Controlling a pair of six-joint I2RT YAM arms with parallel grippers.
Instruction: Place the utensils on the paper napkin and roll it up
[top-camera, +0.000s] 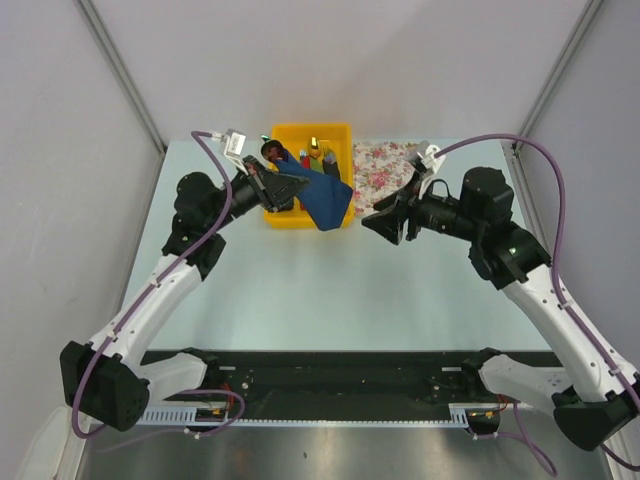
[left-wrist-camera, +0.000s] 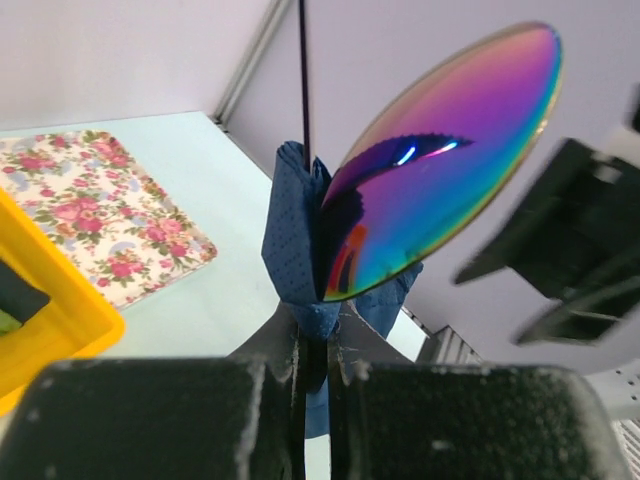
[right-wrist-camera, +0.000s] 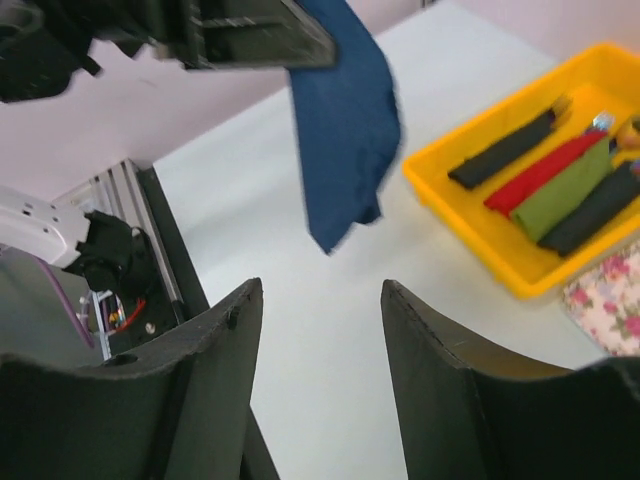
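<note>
My left gripper (top-camera: 285, 188) is shut on the dark navy paper napkin (top-camera: 325, 205), holding it in the air above the front of the yellow tray. In the left wrist view the napkin (left-wrist-camera: 295, 230) is pinched between the jaws of the left gripper (left-wrist-camera: 318, 330). Of the utensils, an iridescent spoon bowl (left-wrist-camera: 450, 160) sticks out of the napkin's folds, and its handle is hidden inside. My right gripper (top-camera: 375, 222) stands open and empty to the right, apart from the napkin. In the right wrist view the napkin (right-wrist-camera: 345, 120) hangs loosely beyond the right gripper (right-wrist-camera: 322, 290).
A yellow tray (top-camera: 312, 135) at the back holds black, red and green bundles (right-wrist-camera: 545, 165). A floral mat (top-camera: 385, 165) lies to its right. The arm bases and a black rail (top-camera: 330, 385) sit at the near edge.
</note>
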